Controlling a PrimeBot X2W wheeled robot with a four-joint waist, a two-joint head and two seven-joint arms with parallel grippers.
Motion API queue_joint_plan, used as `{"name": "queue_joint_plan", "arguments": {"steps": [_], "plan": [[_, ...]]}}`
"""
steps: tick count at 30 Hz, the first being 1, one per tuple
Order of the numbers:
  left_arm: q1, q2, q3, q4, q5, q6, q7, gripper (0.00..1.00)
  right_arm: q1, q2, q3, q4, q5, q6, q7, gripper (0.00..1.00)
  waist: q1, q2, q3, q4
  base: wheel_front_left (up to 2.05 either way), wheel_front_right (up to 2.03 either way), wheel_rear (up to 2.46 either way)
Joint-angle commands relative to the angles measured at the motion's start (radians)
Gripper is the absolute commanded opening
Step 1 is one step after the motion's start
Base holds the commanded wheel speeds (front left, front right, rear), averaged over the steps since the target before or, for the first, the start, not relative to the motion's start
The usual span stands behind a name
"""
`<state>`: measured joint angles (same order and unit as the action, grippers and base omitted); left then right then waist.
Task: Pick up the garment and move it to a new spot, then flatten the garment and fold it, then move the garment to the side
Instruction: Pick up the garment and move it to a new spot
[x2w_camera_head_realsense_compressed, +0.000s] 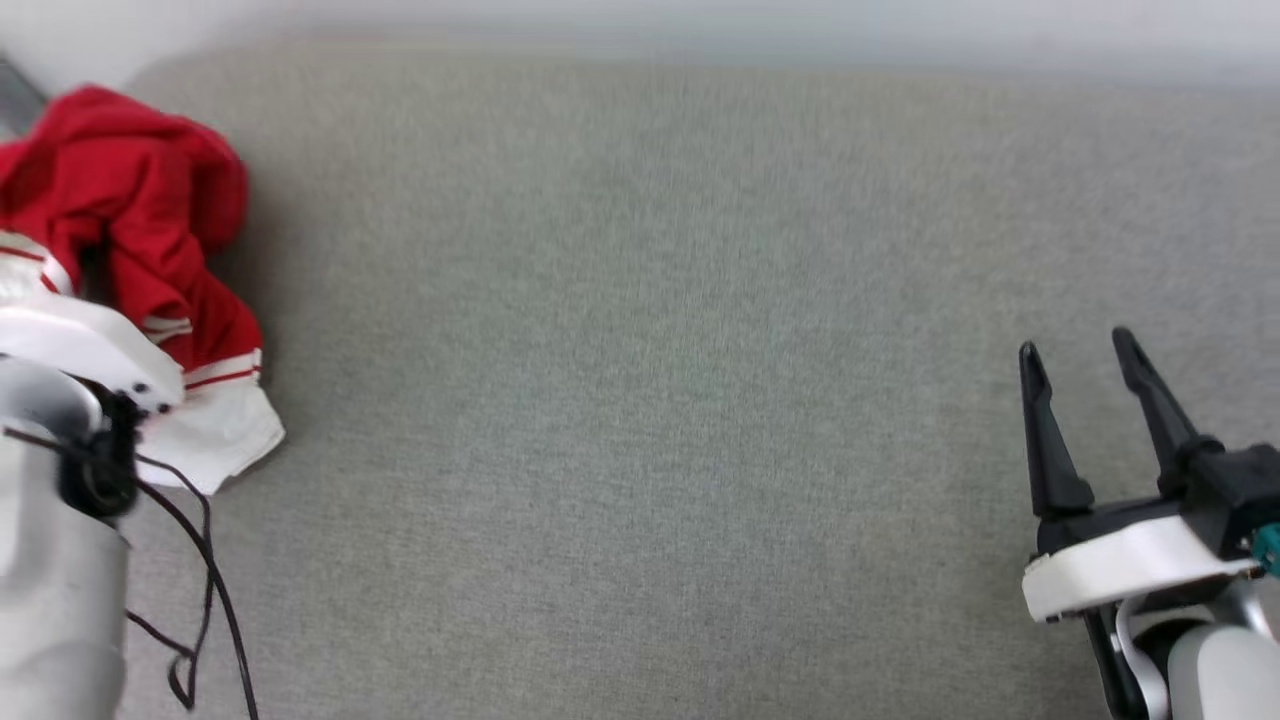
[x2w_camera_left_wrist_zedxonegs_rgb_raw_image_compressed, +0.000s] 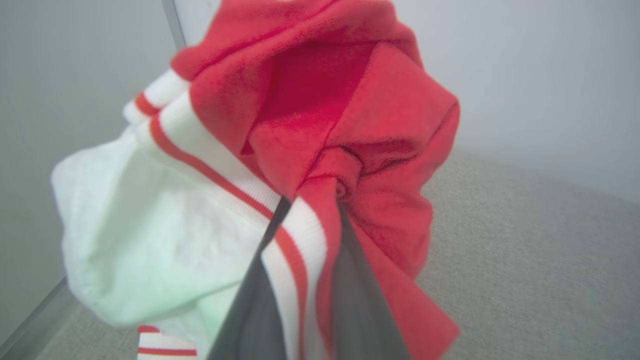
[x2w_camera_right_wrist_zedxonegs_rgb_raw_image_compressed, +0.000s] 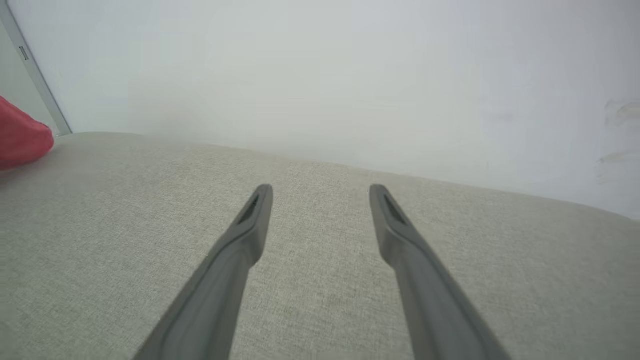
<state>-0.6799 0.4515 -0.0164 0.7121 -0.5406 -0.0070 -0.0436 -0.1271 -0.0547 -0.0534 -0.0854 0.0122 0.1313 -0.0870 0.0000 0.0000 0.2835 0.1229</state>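
The grey woven cloth surface (x2w_camera_head_realsense_compressed: 640, 400) spreads before me. At ten o'clock bunches the soft red jersey garment with white striped panels (x2w_camera_head_realsense_compressed: 140, 220), pinched in my left claw (x2w_camera_left_wrist_zedxonegs_rgb_raw_image_compressed: 314, 202). My right claw (x2w_camera_head_realsense_compressed: 1075, 343) gapes wide at four o'clock. Pick-up underway, I judge; next, carry it centreward.

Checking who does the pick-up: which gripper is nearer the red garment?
Left. The left gripper is shut on the garment, pinching a fold of it. The right gripper stands open over the grey surface, far off to the robot's right.
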Motion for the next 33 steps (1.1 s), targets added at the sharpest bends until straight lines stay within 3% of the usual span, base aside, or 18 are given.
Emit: {"name": "queue_joint_plan", "arguments": {"steps": [1,8,16,23,27,33], "plan": [[0.035,-0.019,-0.003,-0.022,0.007,0.011,-0.034,0.0,0.029,0.006,-0.007,0.001,0.017,-0.001,0.001,1.0,0.0,0.0,-0.102,-0.012,0.0,0.0,0.0],[0.151,-0.067,-0.031,-0.148,0.016,0.012,-0.101,0.0,0.104,0.005,-0.023,0.0,0.058,-0.001,0.015,1.0,0.0,0.0,-0.199,-0.074,0.0,0.0,0.0],[0.258,-0.142,-0.112,-0.317,0.03,0.02,-0.057,0.0,0.131,0.005,-0.025,-0.029,0.07,-0.001,0.035,1.0,0.0,0.0,-0.213,-0.194,0.0,0.0,0.0],[0.248,-0.239,-0.29,-0.364,0.074,-0.041,0.02,0.0,0.123,0.005,-0.037,-0.033,0.092,-0.001,0.028,1.0,0.0,0.0,-0.157,-0.272,0.0,0.0,0.0],[0.225,-0.303,-0.407,-0.331,0.11,-0.077,0.05,0.0,0.101,0.005,-0.031,-0.026,0.109,-0.001,0.014,1.0,0.0,0.0,-0.112,-0.307,0.0,0.0,0.0],[0.223,-0.35,-0.536,-0.273,0.136,-0.106,0.083,0.0,0.087,0.005,-0.026,-0.01,0.131,-0.001,-0.008,1.0,0.0,0.0,-0.065,-0.334,0.0,0.0,0.0]]}}
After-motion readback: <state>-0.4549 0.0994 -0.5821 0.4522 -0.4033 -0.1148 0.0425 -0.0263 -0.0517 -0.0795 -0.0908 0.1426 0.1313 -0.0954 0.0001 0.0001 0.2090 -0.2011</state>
